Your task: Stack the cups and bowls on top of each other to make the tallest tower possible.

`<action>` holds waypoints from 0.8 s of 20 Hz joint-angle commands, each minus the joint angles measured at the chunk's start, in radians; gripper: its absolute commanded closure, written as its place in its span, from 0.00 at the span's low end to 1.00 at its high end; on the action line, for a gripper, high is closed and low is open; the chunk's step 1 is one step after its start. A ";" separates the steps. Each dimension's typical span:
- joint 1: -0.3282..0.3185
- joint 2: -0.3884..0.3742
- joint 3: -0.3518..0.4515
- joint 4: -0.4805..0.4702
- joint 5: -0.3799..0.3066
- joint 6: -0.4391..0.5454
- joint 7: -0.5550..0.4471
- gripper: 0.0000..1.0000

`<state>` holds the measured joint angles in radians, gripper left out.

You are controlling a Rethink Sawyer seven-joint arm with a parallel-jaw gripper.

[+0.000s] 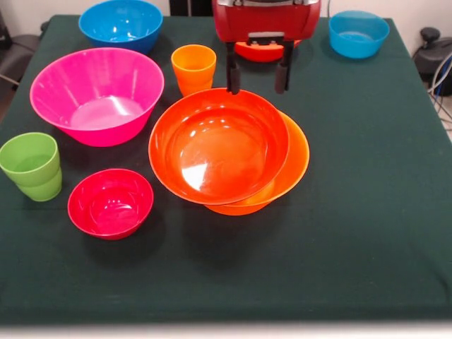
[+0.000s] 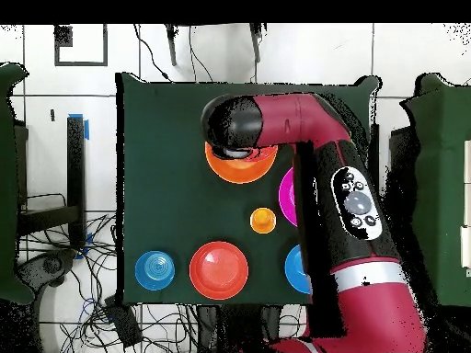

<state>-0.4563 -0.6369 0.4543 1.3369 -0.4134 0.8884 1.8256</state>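
Note:
The tower is a red-orange bowl point(image 1: 219, 152) resting tilted inside the widest orange bowl point(image 1: 296, 162) at the table's middle; it also shows in the overhead view point(image 2: 241, 165). My gripper point(image 1: 258, 81) is open and empty, its fingers point(image 1: 233, 74) hanging just over the far rim of the red-orange bowl. An orange cup point(image 1: 193, 68) stands just left of the gripper. A pink bowl point(image 1: 97, 95), a light green cup point(image 1: 32, 166) and a crimson bowl point(image 1: 110, 203) sit to the left. No red-orange cup shows.
Two blue bowls sit at the far corners, one left point(image 1: 120, 25) and one right point(image 1: 359, 33). Another red-orange bowl point(image 2: 219, 269) lies behind the gripper, near the robot's base. The dark green cloth point(image 1: 353, 233) covers the table.

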 commanded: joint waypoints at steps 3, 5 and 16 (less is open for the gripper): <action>0.000 0.033 -0.067 0.018 -0.032 0.064 -0.014 0.00; -0.007 0.051 -0.061 0.005 -0.029 0.064 -0.034 0.00; -0.068 0.126 -0.034 0.024 -0.044 -0.036 -0.080 0.00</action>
<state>-0.4940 -0.6113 0.4270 1.3365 -0.4134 0.8881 1.8256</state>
